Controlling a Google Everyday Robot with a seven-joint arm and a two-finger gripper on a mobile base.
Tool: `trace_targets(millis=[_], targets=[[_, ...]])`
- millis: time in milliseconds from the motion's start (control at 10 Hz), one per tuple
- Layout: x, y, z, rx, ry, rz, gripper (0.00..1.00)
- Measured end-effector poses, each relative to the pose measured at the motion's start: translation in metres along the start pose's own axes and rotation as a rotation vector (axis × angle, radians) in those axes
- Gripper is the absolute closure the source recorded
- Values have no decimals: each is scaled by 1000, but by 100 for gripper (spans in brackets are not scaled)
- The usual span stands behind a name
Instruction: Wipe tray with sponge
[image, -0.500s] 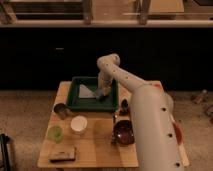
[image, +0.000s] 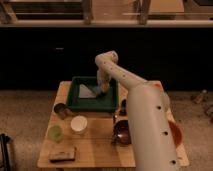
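A dark green tray (image: 80, 103) sits at the back of the small wooden table (image: 100, 145). A pale sheet (image: 90, 91) lies on the tray floor. My white arm reaches from the lower right up and over into the tray. My gripper (image: 104, 88) is down inside the tray at its right part, just right of the pale sheet. The sponge is not plainly visible; a small yellowish patch at the gripper tip may be it.
On the table stand a metal cup (image: 60, 110), a white cup (image: 78, 124), a green cup (image: 55, 133), a brown block (image: 62, 154), a dark round pot (image: 122, 134) and an orange plate (image: 176, 134). A dark counter front stands behind.
The gripper stays inside the tray at its right part; no clear movement shows.
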Motion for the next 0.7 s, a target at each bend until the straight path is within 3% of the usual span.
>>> trace_targets(millis=[200, 400, 700], targets=[[-30, -11, 6, -7, -35, -74, 100], [-53, -4, 8, -29, -67, -140, 100], [-57, 19, 2, -60, -96, -189, 100]])
